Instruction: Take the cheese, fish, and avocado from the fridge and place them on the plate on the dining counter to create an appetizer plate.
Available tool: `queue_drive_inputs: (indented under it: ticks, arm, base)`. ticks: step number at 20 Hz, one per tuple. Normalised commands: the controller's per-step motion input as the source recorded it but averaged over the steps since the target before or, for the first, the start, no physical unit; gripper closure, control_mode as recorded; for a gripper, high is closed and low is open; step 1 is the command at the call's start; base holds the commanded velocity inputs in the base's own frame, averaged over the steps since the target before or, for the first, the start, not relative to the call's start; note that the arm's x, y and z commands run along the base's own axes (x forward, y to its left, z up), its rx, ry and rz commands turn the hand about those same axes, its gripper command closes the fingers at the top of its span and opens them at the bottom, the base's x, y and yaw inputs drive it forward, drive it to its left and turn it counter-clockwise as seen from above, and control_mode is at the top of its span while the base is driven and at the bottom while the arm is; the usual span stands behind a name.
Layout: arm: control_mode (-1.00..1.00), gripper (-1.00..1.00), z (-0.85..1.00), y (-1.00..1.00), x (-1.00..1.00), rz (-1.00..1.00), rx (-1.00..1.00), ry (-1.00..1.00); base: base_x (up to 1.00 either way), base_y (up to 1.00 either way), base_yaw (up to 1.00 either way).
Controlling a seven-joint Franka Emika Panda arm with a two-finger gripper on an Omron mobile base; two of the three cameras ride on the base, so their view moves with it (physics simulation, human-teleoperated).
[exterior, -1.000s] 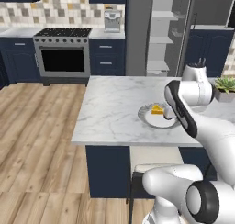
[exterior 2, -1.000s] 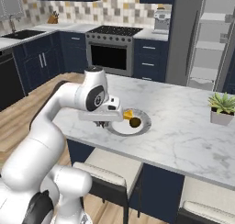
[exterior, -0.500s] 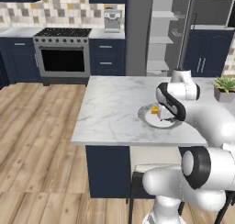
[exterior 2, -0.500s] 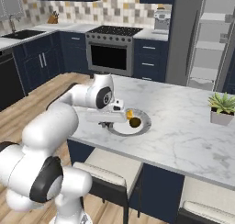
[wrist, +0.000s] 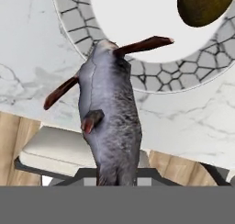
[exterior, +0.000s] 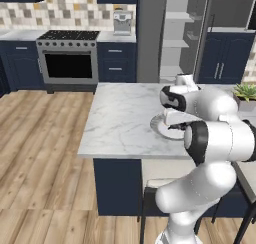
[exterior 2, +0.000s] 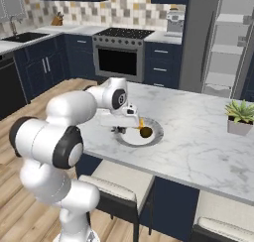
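Dining counter (exterior 2: pixel 198 132): plate (exterior 2: pixel 156 135), potted plant (exterior 2: pixel 240 118) on top.

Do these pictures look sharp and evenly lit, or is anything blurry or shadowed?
Left base view: flat even light, soft detail. Right base view: the same, a faint shadow under the plate. Hand view: sharpest; the fish looms large, the avocado is cropped.

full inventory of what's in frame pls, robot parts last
dining counter: 1, white-grey marble, navy base, centre.
plate: 1, white centre, grey speckled rim, on the counter.
avocado: 1, dark brown, on the plate.
cheese: 1, yellow-orange, on the plate beside the avocado.
fish: 1, grey with reddish-brown fins, held over the plate's rim.
potted plant: 1, green, on the counter.
fridge: 1, grey, open, pale shelves, behind the counter.
stove: 1, steel, back wall.
coffee machine: 1, on the back worktop.
stools: 2, pale seats, under the counter.
gripper: 1, white with dark fingertips, at the plate.
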Motion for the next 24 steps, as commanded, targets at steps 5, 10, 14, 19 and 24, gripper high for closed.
queue_drive_inputs:
  ticks: [5, 10, 14, 19, 24]
  arm:
    - [-1.00, 1.00, -0.48, -0.01, 0.44, 0.00, 0.00, 0.06]
    - [-1.00, 1.00, -0.60, -0.24, 0.39, 0.00, 0.00, 0.00]
    - [-1.00, 1.00, -0.42, -0.29, 0.66, 0.00, 0.00, 0.00]
    - [-1.00, 1.00, -0.31, -0.21, 0.82, 0.01, 0.00, 0.00]
    - [-1.00, 1.00, -0.66, 0.03, 0.39, 0.06, -0.01, 0.00]
  base:
    - [0.00, 0.00, 0.00]
    - [0.00, 0.00, 0.00]
    - [0.00, 0.00, 0.00]
    - [0.00, 0.00, 0.00]
    - [0.00, 0.00, 0.00]
